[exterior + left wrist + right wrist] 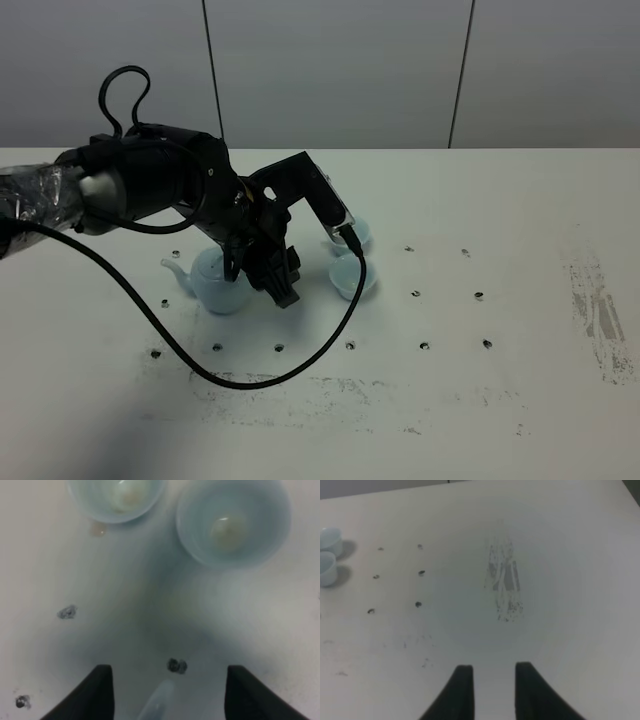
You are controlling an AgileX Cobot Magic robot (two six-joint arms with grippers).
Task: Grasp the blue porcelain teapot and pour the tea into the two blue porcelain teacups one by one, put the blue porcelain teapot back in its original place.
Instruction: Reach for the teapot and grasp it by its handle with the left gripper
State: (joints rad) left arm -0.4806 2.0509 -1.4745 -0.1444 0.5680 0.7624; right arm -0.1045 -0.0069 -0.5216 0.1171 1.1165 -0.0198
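Black left arm (150, 182) bent low beside teapot (216, 287); left gripper (168, 670) jaws spread, holding nothing; right gripper (493, 666) half open, empty.

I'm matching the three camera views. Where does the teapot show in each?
Exterior high: teapot left of centre, partly under the left arm.
Left wrist: only a pale sliver between the fingers, probably part of it.
Right wrist: not in it.
Shared landmark: the two teacups, seen in all three views.
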